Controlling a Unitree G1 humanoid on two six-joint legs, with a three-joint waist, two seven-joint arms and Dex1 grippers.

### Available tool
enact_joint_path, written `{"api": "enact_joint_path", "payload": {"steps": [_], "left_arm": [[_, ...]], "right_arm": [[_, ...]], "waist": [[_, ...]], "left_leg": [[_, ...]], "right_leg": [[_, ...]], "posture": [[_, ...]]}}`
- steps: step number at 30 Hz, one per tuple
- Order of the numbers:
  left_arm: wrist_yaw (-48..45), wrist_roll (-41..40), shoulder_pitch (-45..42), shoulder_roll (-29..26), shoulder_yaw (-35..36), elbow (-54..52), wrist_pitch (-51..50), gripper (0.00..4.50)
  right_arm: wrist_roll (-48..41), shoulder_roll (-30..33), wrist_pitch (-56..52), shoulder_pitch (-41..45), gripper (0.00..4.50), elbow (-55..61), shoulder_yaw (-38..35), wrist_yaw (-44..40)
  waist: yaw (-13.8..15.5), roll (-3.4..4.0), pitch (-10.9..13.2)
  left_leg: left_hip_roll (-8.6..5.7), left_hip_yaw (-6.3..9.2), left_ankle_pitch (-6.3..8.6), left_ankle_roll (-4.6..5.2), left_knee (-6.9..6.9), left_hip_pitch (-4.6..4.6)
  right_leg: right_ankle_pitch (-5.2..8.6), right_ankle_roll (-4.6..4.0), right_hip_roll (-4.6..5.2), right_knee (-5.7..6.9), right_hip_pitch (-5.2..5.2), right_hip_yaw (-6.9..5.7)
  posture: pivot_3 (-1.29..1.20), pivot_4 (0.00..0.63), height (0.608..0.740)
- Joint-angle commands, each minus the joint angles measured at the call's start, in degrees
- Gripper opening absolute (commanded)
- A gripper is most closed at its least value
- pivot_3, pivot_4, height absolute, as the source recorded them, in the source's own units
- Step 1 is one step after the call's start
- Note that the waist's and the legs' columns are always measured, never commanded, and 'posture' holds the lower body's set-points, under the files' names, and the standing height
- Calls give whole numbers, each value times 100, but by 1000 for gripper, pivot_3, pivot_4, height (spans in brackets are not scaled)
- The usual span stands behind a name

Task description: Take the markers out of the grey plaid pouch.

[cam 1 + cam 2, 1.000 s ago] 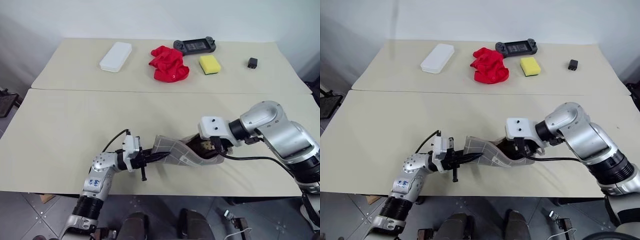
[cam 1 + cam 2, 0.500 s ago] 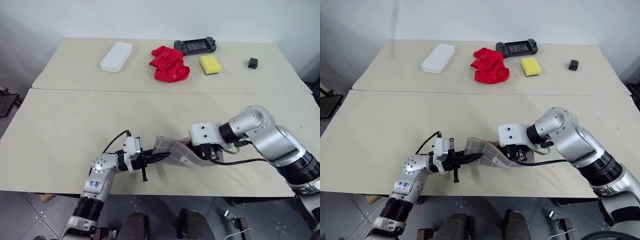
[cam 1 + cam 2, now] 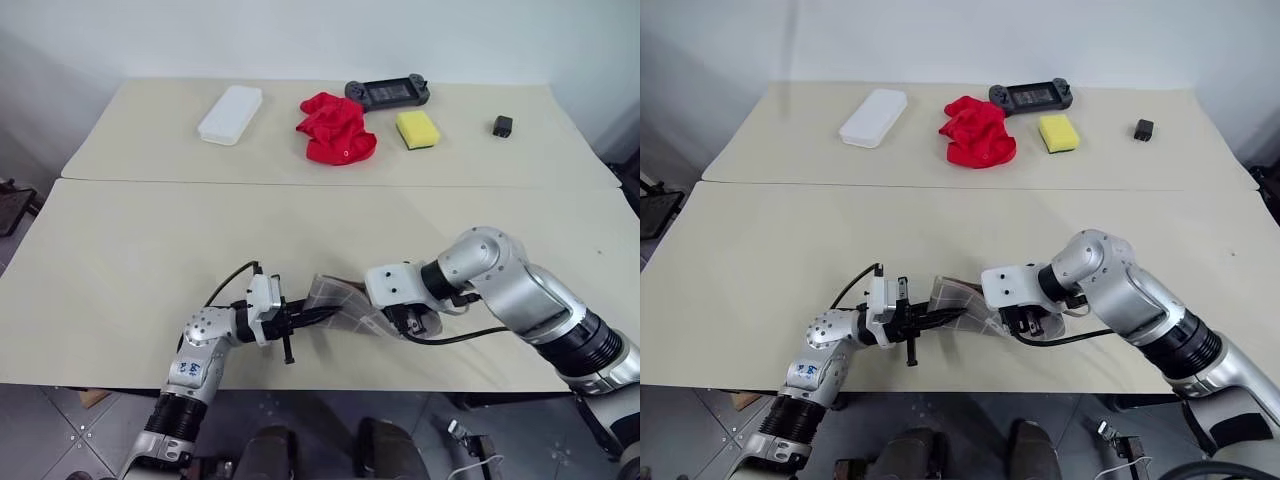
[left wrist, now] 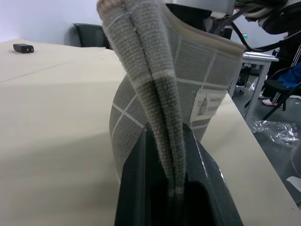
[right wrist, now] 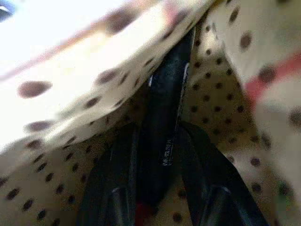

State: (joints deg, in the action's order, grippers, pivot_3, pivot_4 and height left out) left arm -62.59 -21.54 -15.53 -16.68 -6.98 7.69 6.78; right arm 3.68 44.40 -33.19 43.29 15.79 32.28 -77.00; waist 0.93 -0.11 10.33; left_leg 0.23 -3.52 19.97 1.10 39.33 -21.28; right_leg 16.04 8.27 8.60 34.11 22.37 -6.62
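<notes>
flat grey plaid fabric pouch [image 3: 345, 303] near table's front edge | left gripper [image 3: 300, 317] clamped on pouch's end | right gripper [image 5: 157, 188] inside pouch, fingers closed around slim black marker [image 5: 164, 127]

Both eye views look forward and down from the head over the same counter [image 3: 150, 250], from its near edge to the far wall, one set slightly aside of the other. The left wrist view looks along its fingers [image 4: 136, 183] at the grey plaid pouch [image 4: 155, 84], very close. The right wrist view sits inside dotted lining [image 5: 70, 188] (nearer still).
</notes>
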Motion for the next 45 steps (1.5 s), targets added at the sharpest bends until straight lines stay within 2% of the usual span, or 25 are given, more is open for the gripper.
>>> {"api": "enact_joint_path", "payload": {"steps": [1,3,7,13,16,20,26,31,40,44,45], "left_arm": [[50,53,67,29,-8,-31,131,0],[44,67,107,19,-10,-52,169,0],[36,91,184,-31,6,-119,259,0],[124,135,241,-81,106,-153,470,0],[178,154,268,-100,143,-160,558,0],[279,184,314,-106,174,-158,670,0],[471,201,390,-97,228,-211,739,0],[550,188,438,-150,227,-280,749,0],[606,143,539,-300,244,-398,700,0],[654,120,567,-322,197,-434,677,0],[660,112,575,-327,198,-437,673,0]], "right_arm": [[330,-195,-164,-252,1298,-48,369,252],[364,-209,-203,-287,1298,-45,411,203],[342,-159,-117,-346,603,-5,357,89],[115,-195,86,-353,599,-53,-101,187],[-499,-313,-67,-402,599,15,-823,233],[-1196,-269,952,-594,599,-141,-1463,-102],[-1974,-370,2415,-910,599,-1008,-2304,-501],[-1998,-304,3078,-929,599,-1887,-2470,-644],[-1139,-52,4092,-536,599,-2847,-2308,-128],[-1881,-256,3217,-565,598,-2230,-2433,-168],[-2046,-219,3364,-627,598,-2179,-2465,-386]], "waist": [[-23,-14,-17],[-47,-22,-32],[-101,-23,-41],[-102,-23,-42],[-101,-23,-42],[-99,-22,-41],[-91,-23,-39],[-95,-22,-38],[-102,-21,-38],[-97,-20,-37],[-95,-20,-37]], "left_leg": [[1,2,0,0,0,2],[1,11,0,0,0,7],[1,47,0,-1,1,19],[2,52,0,-1,0,18],[2,52,0,-1,1,15],[1,52,0,-1,0,1],[-3,49,0,0,-1,-2],[-1,48,0,0,-1,-1],[2,47,0,0,-1,1],[4,47,0,-1,-1,0],[5,48,0,-1,-1,0]], "right_leg": [[0,0,0,1,-1,0],[-1,-1,0,1,-5,1],[-1,-3,1,-1,-18,1],[-2,-3,1,-2,-18,-1],[-2,-3,1,-2,-16,-2],[-2,-4,2,-1,-4,-2],[-2,-3,2,-6,-4,-3],[-2,-3,1,-5,-5,-3],[-2,-3,0,-4,-4,-3],[-2,-3,0,-4,-4,-2],[-2,-3,0,-4,-3,-3]], "posture": [[0,150,740],[0,150,740],[0,150,740],[0,150,740],[0,150,740],[0,150,740],[0,150,740],[0,150,740],[0,150,740],[0,150,740],[0,150,740]]}}
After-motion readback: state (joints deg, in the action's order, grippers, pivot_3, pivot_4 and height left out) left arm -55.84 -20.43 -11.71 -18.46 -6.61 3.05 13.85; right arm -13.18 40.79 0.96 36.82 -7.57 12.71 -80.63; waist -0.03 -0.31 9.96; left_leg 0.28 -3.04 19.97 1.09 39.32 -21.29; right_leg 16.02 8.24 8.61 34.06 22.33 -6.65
